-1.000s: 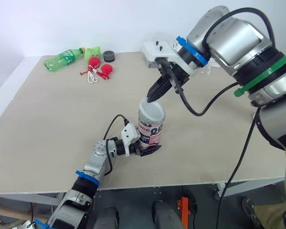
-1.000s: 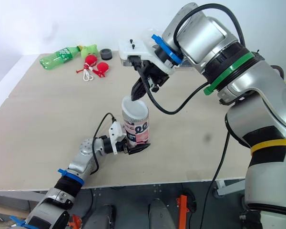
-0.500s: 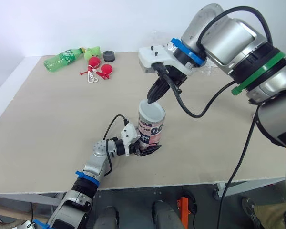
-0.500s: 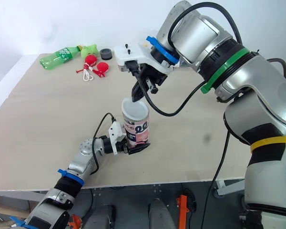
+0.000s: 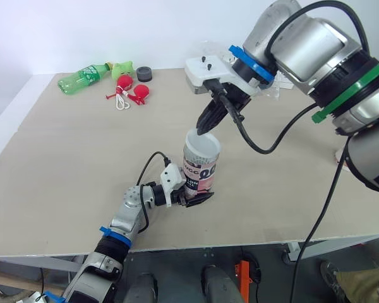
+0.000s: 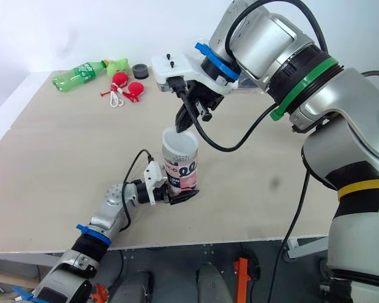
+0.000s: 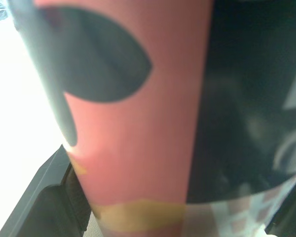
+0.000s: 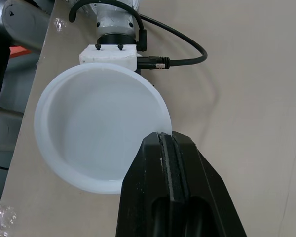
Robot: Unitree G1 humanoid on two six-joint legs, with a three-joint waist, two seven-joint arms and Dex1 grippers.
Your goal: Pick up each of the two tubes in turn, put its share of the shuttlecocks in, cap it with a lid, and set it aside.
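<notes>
Honestly, whatever sits inside the tube (image 5: 199, 173) is hidden from where I stand, because the white lid (image 8: 101, 148) covers its mouth. I also cannot tell whether the tube's base rests on the table (image 5: 63, 145) or hangs just above it; the left gripper (image 5: 194, 194) and its cable block that spot. From the head views the tube stands upright near the front middle of the table. The left gripper is clamped around its lower half, one black finger showing in front and the other lost behind the label. The left wrist view gives only a blurred close-up of that label: a pink field, a black patch and a yellowish band low down. From above, the label reads as white, black and pink with large dark lettering I cannot make out. The right wrist view shows what the head views don't: the lid is a shallow, milky, open dish seen from over its rim. The right gripper (image 5: 203, 129) has its two fingers pressed tight together on the edge of that rim. Far off at the table's back left lie a green bottle (image 5: 84, 76), a green toy (image 5: 122, 68), a black round piece (image 5: 144, 74) and red balls on a white cord (image 5: 130, 92).
</notes>
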